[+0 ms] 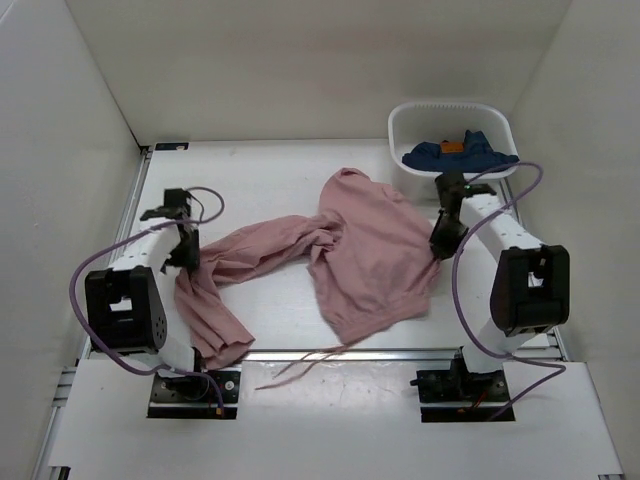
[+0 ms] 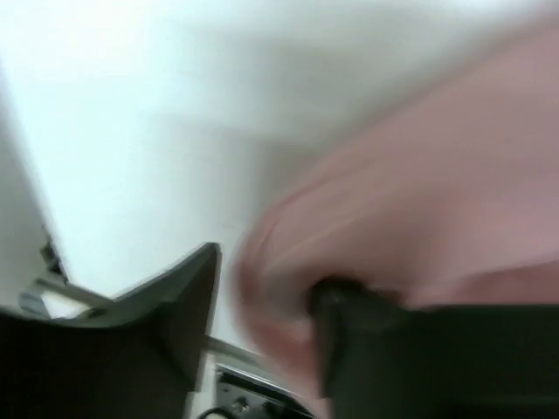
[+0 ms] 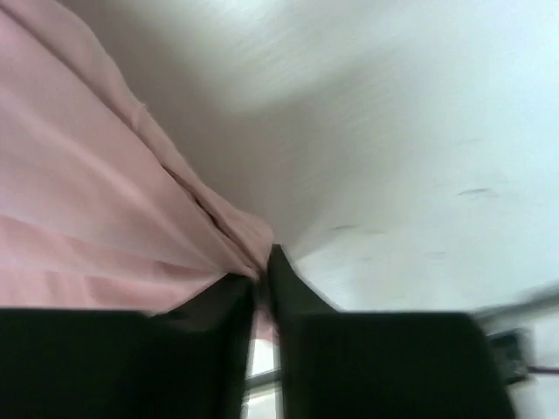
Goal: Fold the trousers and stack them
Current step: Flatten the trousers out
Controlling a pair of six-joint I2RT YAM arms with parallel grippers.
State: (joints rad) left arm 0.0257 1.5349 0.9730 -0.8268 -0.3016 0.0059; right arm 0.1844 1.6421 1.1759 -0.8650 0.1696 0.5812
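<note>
The dusty-pink trousers point(image 1: 365, 250) lie spread and wrinkled across the table, one leg running left and down to the front edge, with the drawstrings point(image 1: 300, 368) trailing over the front rail. My left gripper point(image 1: 183, 252) is at the left leg's edge. In the blurred left wrist view its jaws point(image 2: 266, 271) stand apart, with pink cloth point(image 2: 419, 201) bunched against the right finger. My right gripper point(image 1: 443, 240) is at the trousers' right edge. In the right wrist view point(image 3: 264, 262) it is shut on a pinch of pink fabric point(image 3: 96, 201).
A white basket point(image 1: 400, 125) stands at the back right, holding a dark blue garment point(image 1: 460, 153) with an orange tag. White walls enclose the left, back and right sides. A metal rail point(image 1: 400, 352) runs along the table's front edge.
</note>
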